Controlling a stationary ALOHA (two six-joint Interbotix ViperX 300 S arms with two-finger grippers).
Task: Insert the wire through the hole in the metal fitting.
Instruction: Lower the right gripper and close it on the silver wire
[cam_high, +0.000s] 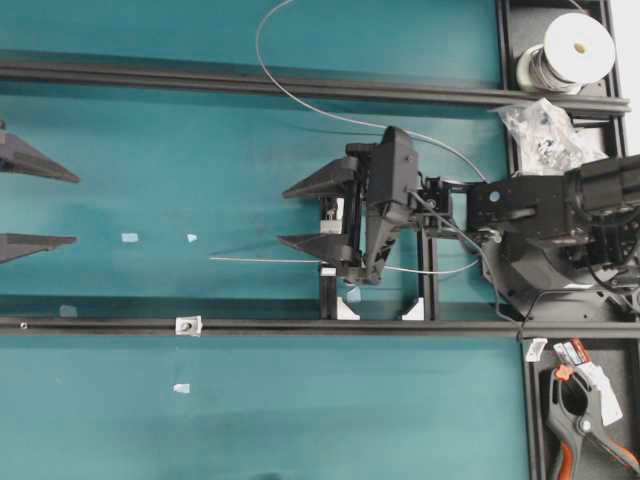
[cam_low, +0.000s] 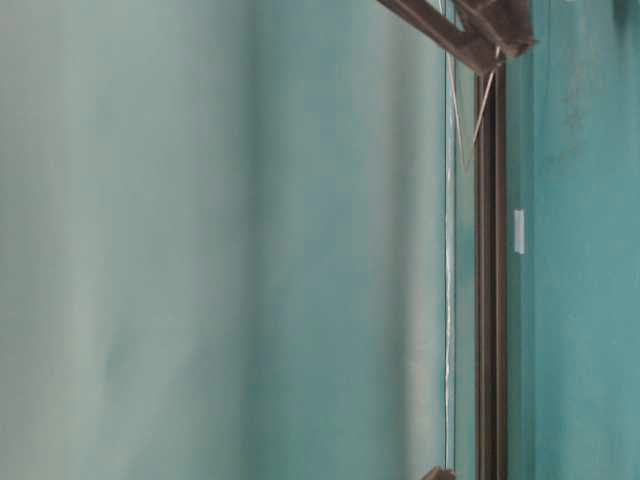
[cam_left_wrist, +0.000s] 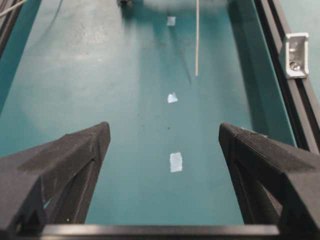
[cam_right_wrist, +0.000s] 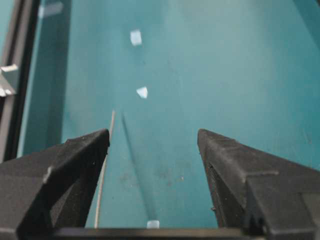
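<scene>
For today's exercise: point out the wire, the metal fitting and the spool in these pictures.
wire (cam_high: 262, 259): overhead view, on its straight free end.
metal fitting (cam_high: 187, 325): overhead view, centre of the piece on the rail.
spool (cam_high: 579, 42): overhead view, on its white cap.

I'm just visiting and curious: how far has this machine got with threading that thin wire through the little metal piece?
Barely begun. Nothing looks done: the wire lies loose on the teal table, its free end well short of the metal fitting on the black rail. The left gripper and right gripper are both open and empty. Grasping the wire and fitting, then threading, all remain.
</scene>
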